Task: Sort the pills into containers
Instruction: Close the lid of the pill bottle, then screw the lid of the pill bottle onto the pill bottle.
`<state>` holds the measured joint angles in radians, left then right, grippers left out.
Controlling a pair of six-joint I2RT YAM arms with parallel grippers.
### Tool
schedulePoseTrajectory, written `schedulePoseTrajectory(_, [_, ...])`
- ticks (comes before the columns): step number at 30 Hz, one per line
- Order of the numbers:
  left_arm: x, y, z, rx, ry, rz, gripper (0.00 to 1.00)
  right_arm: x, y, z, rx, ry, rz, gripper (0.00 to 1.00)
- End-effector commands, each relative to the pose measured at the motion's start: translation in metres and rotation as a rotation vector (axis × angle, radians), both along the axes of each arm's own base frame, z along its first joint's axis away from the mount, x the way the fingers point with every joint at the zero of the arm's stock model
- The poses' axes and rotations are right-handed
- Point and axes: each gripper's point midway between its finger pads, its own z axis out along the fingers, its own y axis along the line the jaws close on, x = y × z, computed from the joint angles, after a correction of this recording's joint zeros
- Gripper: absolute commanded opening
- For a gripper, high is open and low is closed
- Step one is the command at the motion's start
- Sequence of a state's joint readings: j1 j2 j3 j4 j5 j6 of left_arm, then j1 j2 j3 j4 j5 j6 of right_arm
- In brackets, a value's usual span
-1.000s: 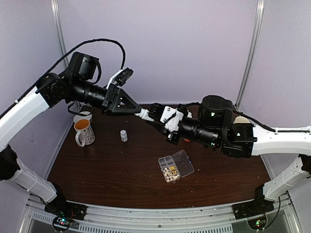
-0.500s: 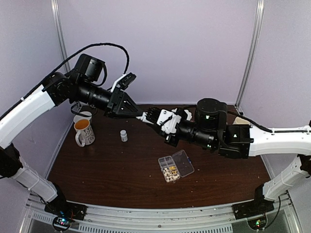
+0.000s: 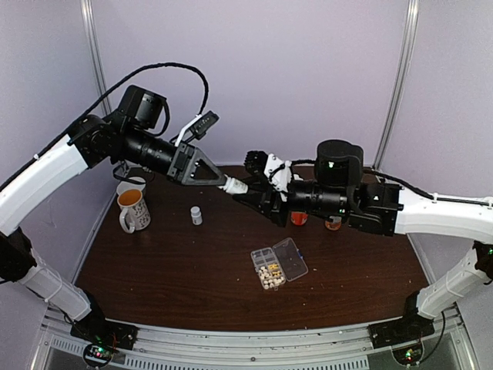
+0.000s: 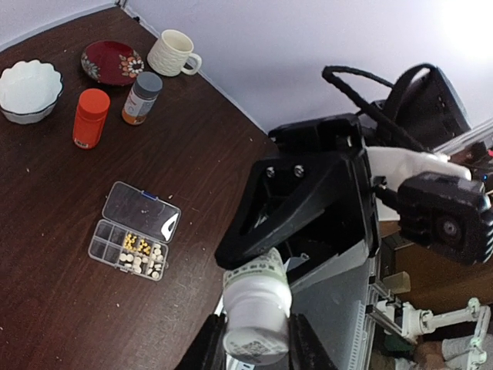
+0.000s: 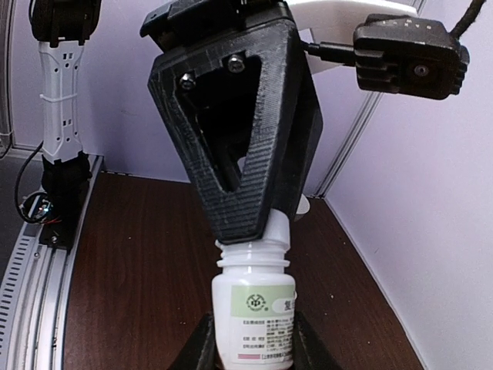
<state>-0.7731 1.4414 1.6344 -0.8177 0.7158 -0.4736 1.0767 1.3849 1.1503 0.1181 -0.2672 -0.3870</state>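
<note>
A white pill bottle (image 5: 254,308) with a green label hangs in the air above the table, and my right gripper (image 5: 254,343) is shut on its body. My left gripper (image 4: 256,343) is shut on the bottle's white cap (image 4: 256,324), which sits tilted over the bare threaded neck (image 5: 253,254). In the top view the two grippers meet at the bottle (image 3: 237,186). The clear organizer box (image 3: 279,264) lies open below on the table. Cream and yellow pills (image 4: 142,254) fill some of its cells, the containers (image 4: 115,240).
A second small white bottle (image 3: 196,215) stands on the table left of centre, and two mugs (image 3: 132,208) at the far left. The left wrist view shows an orange bottle (image 4: 91,117), a grey-capped amber bottle (image 4: 142,98), a white bowl (image 4: 29,89), a red plate (image 4: 112,62) and a cream mug (image 4: 173,52).
Both grippers have come down slightly with the bottle held between them. The right wrist has turned and its forearm has risen. Both grips are unchanged.
</note>
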Motion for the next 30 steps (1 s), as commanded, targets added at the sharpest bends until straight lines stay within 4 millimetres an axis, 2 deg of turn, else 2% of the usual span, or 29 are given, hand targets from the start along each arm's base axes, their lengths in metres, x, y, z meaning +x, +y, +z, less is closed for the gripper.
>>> schedulePoseTrajectory(1, [-0.013, -0.011, -0.001, -0.043, -0.173, -0.163, 0.19, -0.024, 0.012, 0.035, 0.087, 0.086, 0.172, 0.00])
schedulePoseTrajectory(5, [-0.013, -0.009, -0.010, -0.027, -0.253, -0.202, 0.18, -0.028, 0.013, 0.039, 0.092, 0.154, 0.232, 0.00])
schedulePoseTrajectory(12, [-0.007, -0.005, 0.001, -0.026, -0.490, -0.211, 0.15, -0.021, 0.010, 0.042, 0.113, 0.283, 0.253, 0.00])
schedulePoseTrajectory(16, [-0.021, -0.007, 0.006, -0.073, -0.687, -0.329, 0.16, -0.019, 0.007, 0.049, 0.151, 0.344, 0.264, 0.00])
schedulePoseTrajectory(22, [-0.041, -0.006, 0.009, -0.167, -0.900, -0.493, 0.20, -0.028, 0.004, 0.055, 0.189, 0.412, 0.329, 0.00])
schedulePoseTrajectory(26, [-0.041, -0.008, 0.009, -0.180, -0.983, -0.526, 0.19, -0.031, 0.005, 0.057, 0.207, 0.455, 0.354, 0.00])
schedulePoseTrajectory(30, [-0.034, -0.013, 0.007, -0.167, -0.977, -0.523, 0.19, -0.028, 0.007, 0.055, 0.198, 0.475, 0.340, 0.00])
